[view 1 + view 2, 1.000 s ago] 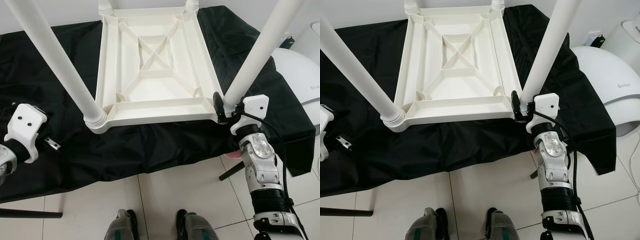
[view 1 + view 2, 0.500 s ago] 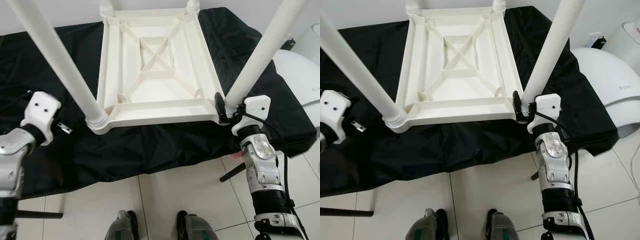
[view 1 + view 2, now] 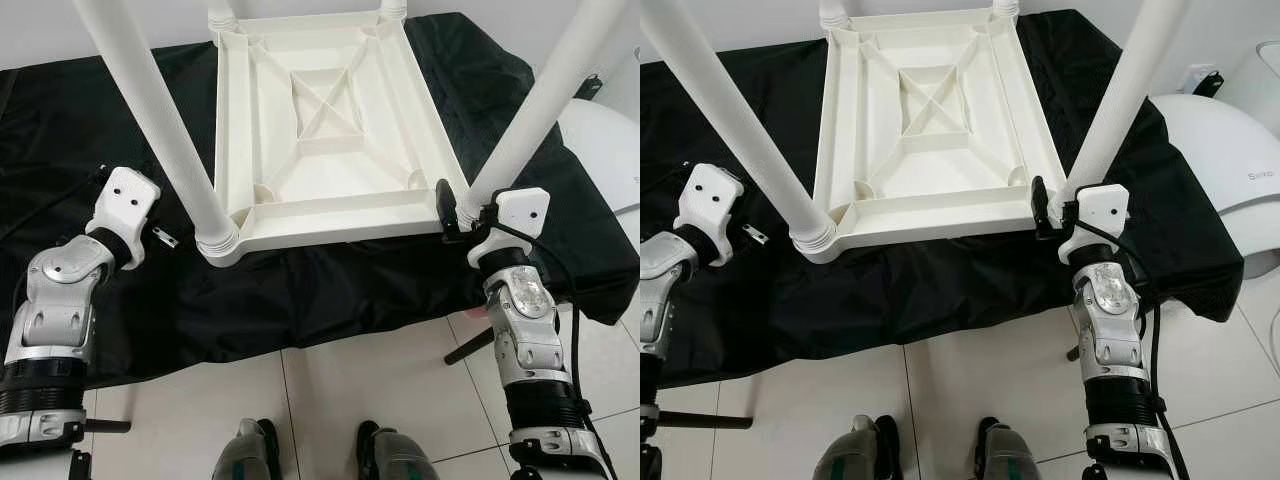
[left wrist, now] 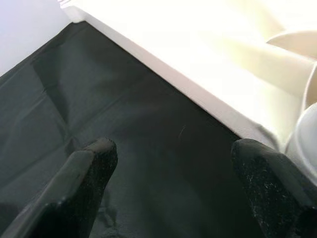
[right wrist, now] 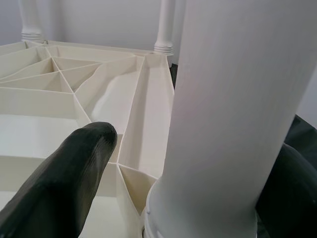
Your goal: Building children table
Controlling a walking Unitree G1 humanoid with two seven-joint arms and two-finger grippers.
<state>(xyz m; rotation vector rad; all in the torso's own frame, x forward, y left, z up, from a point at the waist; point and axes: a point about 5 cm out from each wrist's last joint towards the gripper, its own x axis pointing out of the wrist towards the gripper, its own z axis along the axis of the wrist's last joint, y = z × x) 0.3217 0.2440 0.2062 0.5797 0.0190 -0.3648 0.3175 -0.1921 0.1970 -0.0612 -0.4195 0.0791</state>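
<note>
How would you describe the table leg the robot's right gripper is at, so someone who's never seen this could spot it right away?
On the black cloth lies an upside-down white plastic table with its four legs pointing up. Go to its near corner on the robot's right: that leg is the one with the right gripper around its base. The other near leg has the left gripper only beside it.
</note>
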